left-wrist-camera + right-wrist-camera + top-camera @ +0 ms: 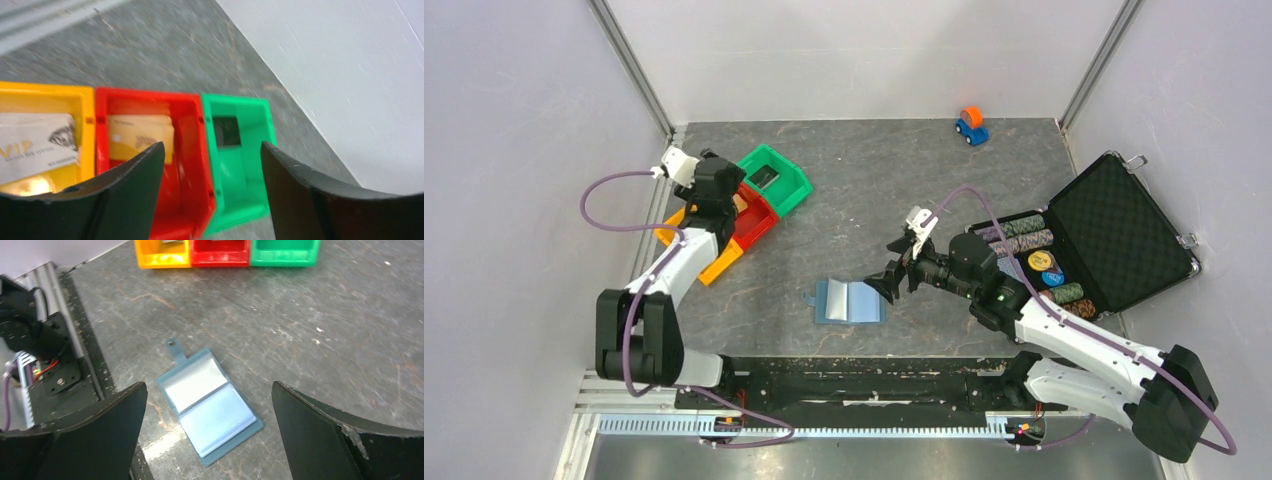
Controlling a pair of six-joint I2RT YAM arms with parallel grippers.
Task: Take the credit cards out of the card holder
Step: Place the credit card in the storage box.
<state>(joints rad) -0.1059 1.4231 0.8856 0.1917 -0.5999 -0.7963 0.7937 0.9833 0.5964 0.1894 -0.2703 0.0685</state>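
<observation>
The blue card holder (849, 301) lies open and flat on the grey table; in the right wrist view (207, 405) its clear pockets show no card. My right gripper (887, 283) is open and empty just right of it, and above it in the right wrist view (210, 390). My left gripper (212, 147) is open and empty above the bins. A whitish card (37, 142) lies in the yellow bin (85, 100). A tan card (137, 135) lies in the red bin (190, 165). A dark card (226, 131) lies in the green bin (250, 165).
An open black foam-lined case (1114, 235) with poker chips (1024, 235) stands at the right. A small orange and blue toy car (970, 125) sits at the back. The bins (764, 195) are at the back left, near the wall.
</observation>
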